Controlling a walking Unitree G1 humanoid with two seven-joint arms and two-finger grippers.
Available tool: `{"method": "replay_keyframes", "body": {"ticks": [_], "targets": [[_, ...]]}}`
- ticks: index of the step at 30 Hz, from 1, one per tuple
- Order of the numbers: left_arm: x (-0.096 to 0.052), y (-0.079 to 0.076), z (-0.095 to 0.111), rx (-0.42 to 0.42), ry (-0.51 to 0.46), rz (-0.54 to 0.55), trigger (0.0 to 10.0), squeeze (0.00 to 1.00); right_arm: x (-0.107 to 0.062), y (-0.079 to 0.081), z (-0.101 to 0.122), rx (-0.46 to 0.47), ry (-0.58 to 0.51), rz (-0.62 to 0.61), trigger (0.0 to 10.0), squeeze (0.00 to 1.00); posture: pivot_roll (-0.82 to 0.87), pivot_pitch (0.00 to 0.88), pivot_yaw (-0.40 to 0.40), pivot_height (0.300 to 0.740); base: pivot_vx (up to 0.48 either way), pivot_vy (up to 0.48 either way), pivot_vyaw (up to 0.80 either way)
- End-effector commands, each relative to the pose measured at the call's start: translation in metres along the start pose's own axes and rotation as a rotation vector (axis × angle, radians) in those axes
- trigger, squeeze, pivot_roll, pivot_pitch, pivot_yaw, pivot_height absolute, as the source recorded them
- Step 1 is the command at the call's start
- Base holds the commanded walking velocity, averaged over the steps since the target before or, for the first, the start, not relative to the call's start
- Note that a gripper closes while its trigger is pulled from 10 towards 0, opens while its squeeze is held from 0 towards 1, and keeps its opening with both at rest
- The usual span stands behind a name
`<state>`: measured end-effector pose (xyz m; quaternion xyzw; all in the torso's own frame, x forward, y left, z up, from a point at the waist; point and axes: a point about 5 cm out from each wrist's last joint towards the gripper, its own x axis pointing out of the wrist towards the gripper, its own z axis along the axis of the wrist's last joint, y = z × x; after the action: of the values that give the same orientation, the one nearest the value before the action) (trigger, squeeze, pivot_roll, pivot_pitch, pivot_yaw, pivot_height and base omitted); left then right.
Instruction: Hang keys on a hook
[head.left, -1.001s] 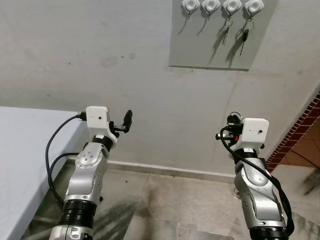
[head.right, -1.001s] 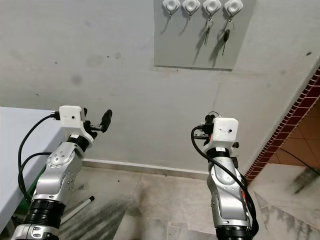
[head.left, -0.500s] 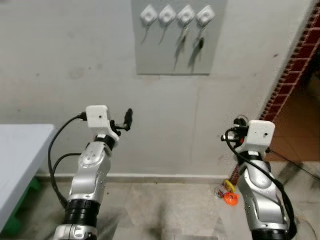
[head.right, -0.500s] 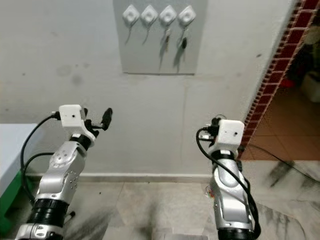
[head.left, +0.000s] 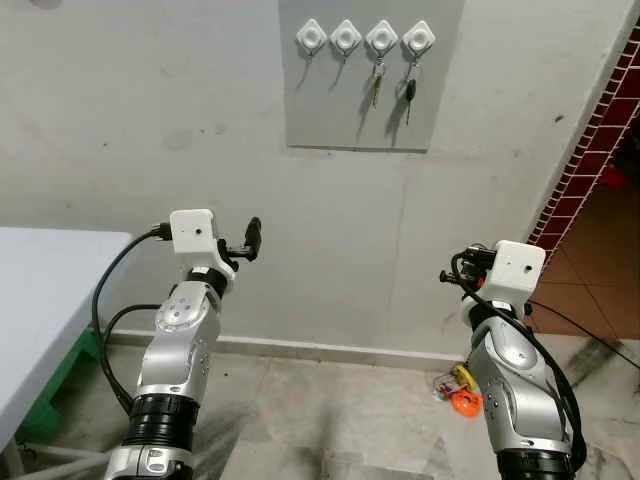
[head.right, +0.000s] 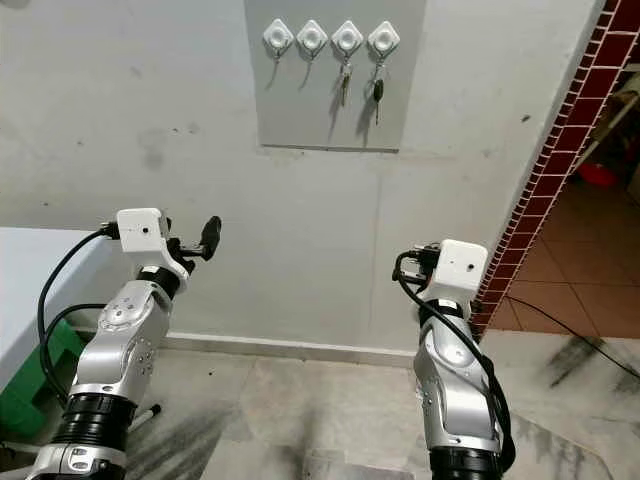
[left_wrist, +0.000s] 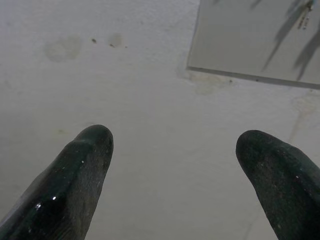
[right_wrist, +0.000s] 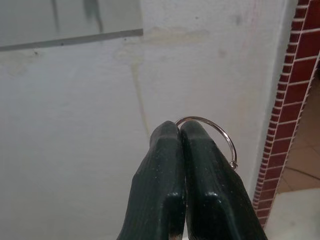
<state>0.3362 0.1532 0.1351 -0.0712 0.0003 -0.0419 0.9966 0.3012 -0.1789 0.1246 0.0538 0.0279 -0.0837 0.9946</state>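
A grey panel on the wall carries a row of white hooks. The two left hooks are bare. A silver key and a black-headed key hang from the two right hooks. My left gripper is raised well below the panel, and its fingers stand wide open with nothing between them. My right gripper is shut on a thin metal key ring that arcs out beside the fingertips. The keys on that ring are hidden. The right arm is held low, to the right of the panel.
A white table stands at the left with a green stool under it. A red brick wall edge and a doorway lie to the right. A small orange and yellow object lies on the floor by the skirting.
The camera has shifted, so the panel, table and brick edge sit differently in the picture. Both arms have moved; the left gripper stays open and the right stays shut.
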Motion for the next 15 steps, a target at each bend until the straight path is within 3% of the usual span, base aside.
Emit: {"method": "replay_keyframes", "body": {"ticks": [1, 11, 15], "targets": [[0.0006, 0.0008, 0.0006, 0.013, 0.017, -0.012, 10.0, 0.0, -0.0031, 0.0097, 0.0165, -0.024, -0.11, 0.118, 10.0, 0.0, -0.06, 0.0, 0.035, 0.74, 0.0, 0.0, 0.0], [-0.0011, -0.0013, 0.0041, 0.012, 0.003, -0.066, 10.0, 0.0, -0.0091, 0.0127, 0.0241, -0.042, -0.175, 0.178, 10.0, 0.0, -0.06, 0.0, 0.033, 0.74, 0.0, 0.0, 0.0], [-0.0015, -0.0003, 0.005, 0.009, 0.002, -0.07, 10.0, 0.0, -0.0102, 0.0137, 0.0253, -0.043, -0.187, 0.202, 10.0, 0.0, -0.06, 0.0, 0.034, 0.74, 0.265, 0.0, 0.0]]}}
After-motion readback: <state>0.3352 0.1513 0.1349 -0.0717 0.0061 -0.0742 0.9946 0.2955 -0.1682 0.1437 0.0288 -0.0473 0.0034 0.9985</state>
